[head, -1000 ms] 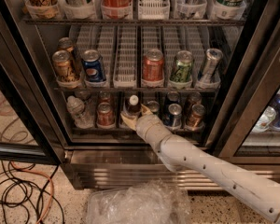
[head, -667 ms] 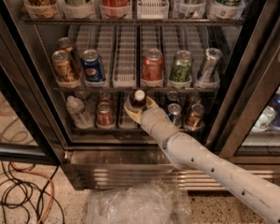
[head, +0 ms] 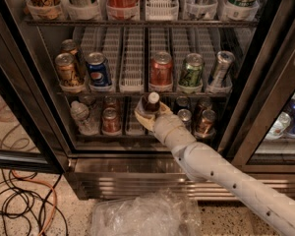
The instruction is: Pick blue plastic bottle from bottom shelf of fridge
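- A crumpled plastic bag (head: pixel 142 215) lies on the floor before the fridge (head: pixel 128 173).
- At the bottom shelf's (head: pixel 93 137) front edge, mid-width, the end effector (head: pixel 146 114) is clenched around the blue plastic bottle (head: pixel 149 105), low on its body, likely so the cap clears the rack above.
- A red can (head: pixel 110 121) stands left of it.

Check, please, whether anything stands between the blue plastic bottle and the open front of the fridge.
Nothing visible does. The claw grips the blue plastic bottle at the front of the bottom shelf, facing the fridge's open front. Its cap sits just under the middle rack, so lifting straight up might snag.
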